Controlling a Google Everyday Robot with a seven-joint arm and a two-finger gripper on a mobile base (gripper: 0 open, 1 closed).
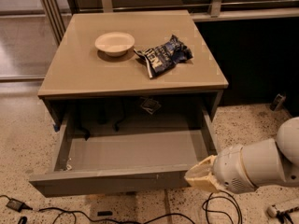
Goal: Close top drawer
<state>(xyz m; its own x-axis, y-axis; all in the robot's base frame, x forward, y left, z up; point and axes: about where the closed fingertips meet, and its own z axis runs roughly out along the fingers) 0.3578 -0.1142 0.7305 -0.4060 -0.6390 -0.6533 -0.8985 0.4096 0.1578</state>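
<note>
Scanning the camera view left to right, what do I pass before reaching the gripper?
Shallow cream round bowl on the tan tabletop → crumpled dark blue snack bag → cream-coloured gripper, at the right front corner of the open grey-brown top drawer.

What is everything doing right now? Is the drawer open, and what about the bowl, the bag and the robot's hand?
Top drawer: pulled far out, open.
Bowl: upright, looks empty.
Snack bag: crumpled, lying beside the bowl.
Gripper: low, at the right end of the drawer's front.
</note>
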